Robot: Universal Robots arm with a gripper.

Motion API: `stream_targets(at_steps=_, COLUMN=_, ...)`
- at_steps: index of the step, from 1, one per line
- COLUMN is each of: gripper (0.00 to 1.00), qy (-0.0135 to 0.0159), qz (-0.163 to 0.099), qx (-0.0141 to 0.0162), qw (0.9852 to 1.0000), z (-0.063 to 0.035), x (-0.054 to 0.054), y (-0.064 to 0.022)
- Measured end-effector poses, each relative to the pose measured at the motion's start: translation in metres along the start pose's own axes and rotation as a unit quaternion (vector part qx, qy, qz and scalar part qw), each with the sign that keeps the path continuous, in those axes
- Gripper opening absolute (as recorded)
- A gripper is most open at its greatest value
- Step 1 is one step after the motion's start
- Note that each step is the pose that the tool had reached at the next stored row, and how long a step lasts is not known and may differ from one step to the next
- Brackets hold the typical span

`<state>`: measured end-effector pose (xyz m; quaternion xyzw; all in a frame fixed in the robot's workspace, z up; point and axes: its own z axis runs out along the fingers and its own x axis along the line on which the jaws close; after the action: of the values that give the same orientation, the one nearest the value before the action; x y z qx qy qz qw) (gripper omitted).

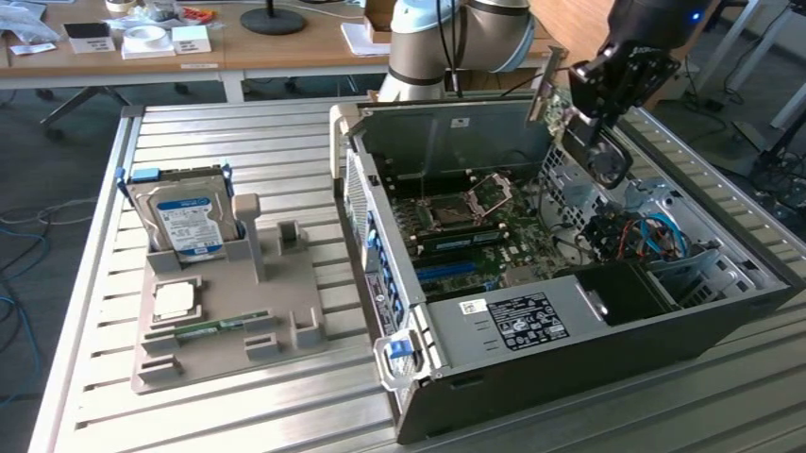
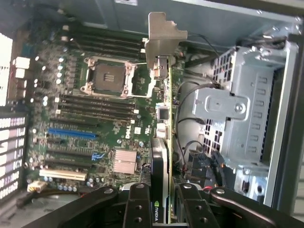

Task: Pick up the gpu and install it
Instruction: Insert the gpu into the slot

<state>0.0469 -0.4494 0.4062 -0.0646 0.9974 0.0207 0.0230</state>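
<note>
The gpu (image 1: pixel 582 142) hangs tilted above the open computer case (image 1: pixel 567 330), over its far side in the exterior view. My gripper (image 1: pixel 613 80) is shut on the gpu from above. In the wrist view the gpu (image 2: pixel 164 114) appears edge-on, its green board and black face running away from my gripper (image 2: pixel 164 206), with the pale metal bracket (image 2: pixel 161 38) at the far end. It hovers above the motherboard (image 2: pixel 95 109), between the processor socket (image 2: pixel 107 76) and the grey drive cage (image 2: pixel 237 114). It touches no slot.
A blue slot (image 2: pixel 71 133) and further long slots lie on the board beside the card. Cables (image 2: pixel 199 161) run near the drive cage. On the slatted table, a grey fixture (image 1: pixel 226 321) carries a hard drive (image 1: pixel 187 219), a processor (image 1: pixel 174 300) and a memory stick (image 1: pixel 222 326).
</note>
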Motion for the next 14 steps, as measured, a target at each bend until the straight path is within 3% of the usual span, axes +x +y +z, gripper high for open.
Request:
stream_targets(at_steps=4, gripper=0.27, qy=0.0014, qz=-0.036, qx=-0.0017, qw=0.9994, z=0.0001, x=0.0000, y=0.0000)
stream_targets(at_steps=7, gripper=0.27, qy=0.0024, qz=-0.063, qx=-0.0030, qw=0.9980, z=0.0002, x=0.0000, y=0.0000)
stream_targets(at_steps=10, gripper=0.27, qy=0.0035, qz=-0.090, qx=-0.0043, qw=0.9959, z=0.0003, x=0.0000, y=0.0000)
stream_targets(at_steps=14, gripper=0.27, qy=0.0049, qz=-0.127, qx=-0.0060, qw=0.9919, z=0.0004, x=0.0000, y=0.0000)
